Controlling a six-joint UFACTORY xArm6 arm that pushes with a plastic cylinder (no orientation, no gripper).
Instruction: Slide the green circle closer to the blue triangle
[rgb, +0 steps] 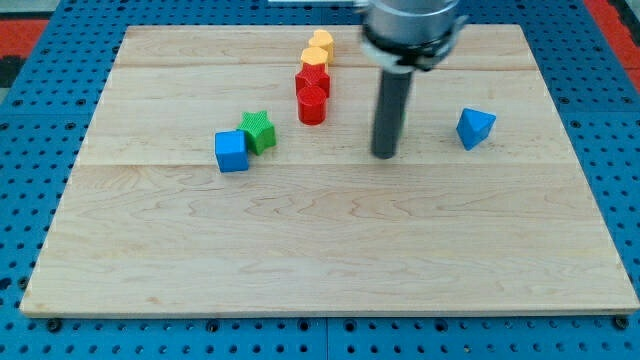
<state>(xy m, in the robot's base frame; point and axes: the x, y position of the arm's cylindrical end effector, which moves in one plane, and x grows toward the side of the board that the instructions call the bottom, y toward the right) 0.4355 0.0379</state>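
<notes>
The blue triangle lies at the view's right on the wooden board. My tip rests on the board to the left of the blue triangle, apart from it, and to the right of the red blocks. A sliver of the green circle shows behind my tip. The other green block I see is a green star left of centre, far to the left of my tip.
A blue cube touches the green star's lower left. A red cylinder and a red block stand in a column below two yellow blocks near the view's top. The arm's body hangs over the top centre.
</notes>
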